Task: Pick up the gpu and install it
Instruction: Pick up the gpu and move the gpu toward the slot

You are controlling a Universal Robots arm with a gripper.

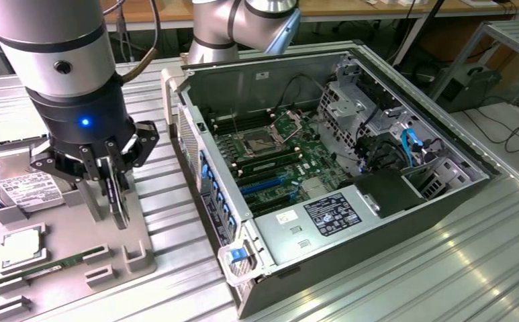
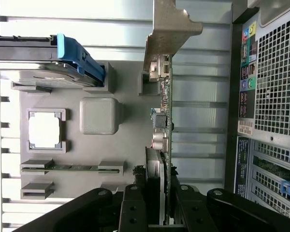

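Note:
The gpu [image 1: 119, 204] stands on edge at the grey fixture tray [image 1: 71, 285], at the exterior view's left, with its lower edge down by the tray's holder blocks. My gripper [image 1: 109, 188] comes down on it from above and is shut on it, one finger on each face. In the wrist view the gpu [image 2: 162, 121] runs away from my gripper [image 2: 158, 210] as a thin edge-on green board. Its pale metal bracket [image 2: 170, 29] is at the far end, and the black fingers [image 2: 133, 205] clamp the near end.
The open computer case [image 1: 474, 184] lies at the exterior view's right, with the motherboard [image 1: 277, 157] exposed; its rear panel [image 2: 273, 96] is beside the card. The tray also carries a hard drive [image 1: 22, 184], a processor [image 1: 22, 245] and a memory stick [image 1: 58, 265].

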